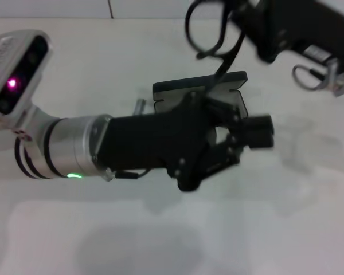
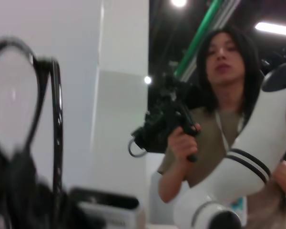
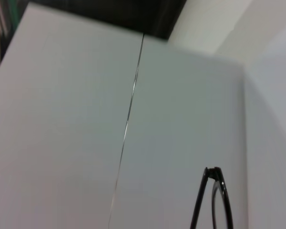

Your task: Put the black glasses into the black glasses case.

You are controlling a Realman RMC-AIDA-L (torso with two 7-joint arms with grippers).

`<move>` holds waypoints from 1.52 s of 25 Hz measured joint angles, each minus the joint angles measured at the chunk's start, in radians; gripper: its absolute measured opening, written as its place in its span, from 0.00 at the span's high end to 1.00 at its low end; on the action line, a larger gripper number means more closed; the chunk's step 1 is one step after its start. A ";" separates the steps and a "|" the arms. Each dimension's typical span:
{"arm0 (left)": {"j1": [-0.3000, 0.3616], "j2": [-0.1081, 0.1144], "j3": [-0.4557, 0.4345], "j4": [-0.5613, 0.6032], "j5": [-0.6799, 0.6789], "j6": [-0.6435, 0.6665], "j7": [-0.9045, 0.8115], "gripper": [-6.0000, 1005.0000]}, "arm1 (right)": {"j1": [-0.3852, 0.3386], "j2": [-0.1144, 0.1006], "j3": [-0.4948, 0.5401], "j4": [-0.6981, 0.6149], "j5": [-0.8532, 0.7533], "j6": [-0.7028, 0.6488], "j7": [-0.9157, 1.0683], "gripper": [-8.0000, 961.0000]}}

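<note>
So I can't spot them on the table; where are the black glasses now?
Head view, top centre-right: the black glasses hang from the right gripper, above the black glasses case.

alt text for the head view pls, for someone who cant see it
The right gripper holds the black glasses in the air above the open black glasses case on the white table. The left gripper reaches across in front of the case.

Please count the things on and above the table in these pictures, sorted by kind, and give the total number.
Black glasses: 1, held up above the table by the right hand
Black glasses case: 1, open, at the left hand
Robot hands: 2
Total: 4
</note>
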 joint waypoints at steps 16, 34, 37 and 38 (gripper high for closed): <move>0.079 0.004 -0.006 -0.002 -0.174 -0.022 -0.008 0.92 | -0.041 0.000 -0.205 -0.036 0.060 0.160 -0.063 0.88; 0.095 0.008 -0.004 -0.054 -0.226 -0.057 -0.035 0.92 | -0.041 0.000 -0.251 -0.037 0.059 0.194 -0.062 0.88; 0.095 0.007 -0.001 -0.054 -0.226 -0.058 -0.036 0.92 | -0.041 0.000 -0.251 -0.036 0.059 0.199 -0.059 0.88; 0.095 0.007 -0.001 -0.054 -0.226 -0.058 -0.037 0.92 | -0.042 0.000 -0.252 -0.036 0.059 0.201 -0.057 0.88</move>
